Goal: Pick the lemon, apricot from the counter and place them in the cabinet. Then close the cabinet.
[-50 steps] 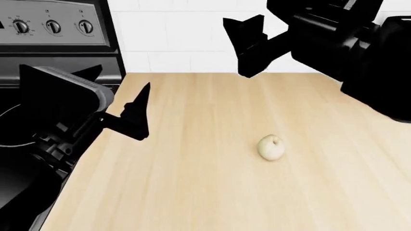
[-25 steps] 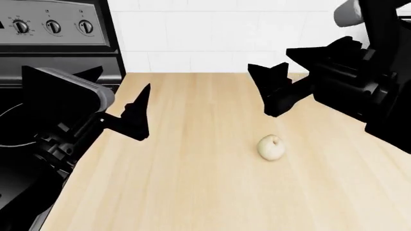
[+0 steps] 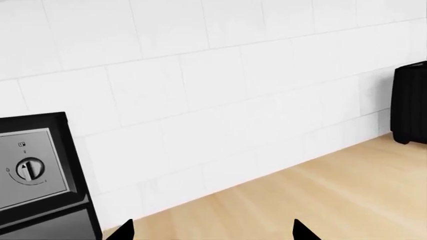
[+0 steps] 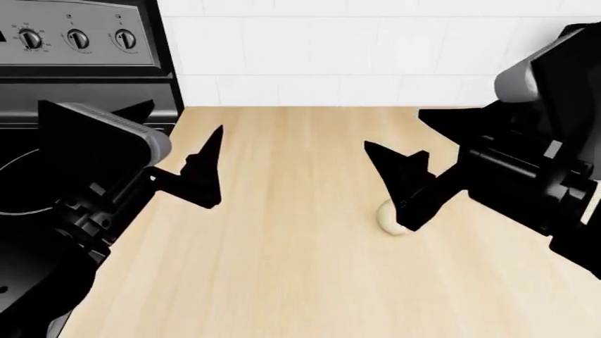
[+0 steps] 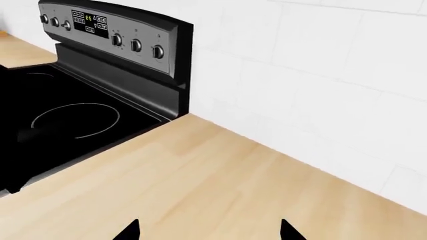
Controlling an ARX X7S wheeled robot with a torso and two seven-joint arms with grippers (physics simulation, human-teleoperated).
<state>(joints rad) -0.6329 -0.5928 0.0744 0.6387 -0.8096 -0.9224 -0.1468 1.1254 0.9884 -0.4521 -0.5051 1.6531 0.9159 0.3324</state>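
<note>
Black stove (image 4: 56, 77) with a grey knob panel: left of the light beige wood-grain desk (image 4: 281, 267). Left hand (image 4: 179, 151): black, fingers spread wide, empty, over the desk's edge nearest the stove. Small pale beige-cream round apricot (image 4: 387, 218): on the desk, mid-surface, partly hidden. Right hand (image 4: 427, 165): black, fingers spread wide, empty, high above the desk. Black appliance (image 3: 410, 105): at the tiled wall, far from the stove.

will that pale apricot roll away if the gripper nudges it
Probably: the apricot looks roundish and sits loose on the flat, smooth counter. An off-centre touch could push it aside. It looks small, likely light.
</note>
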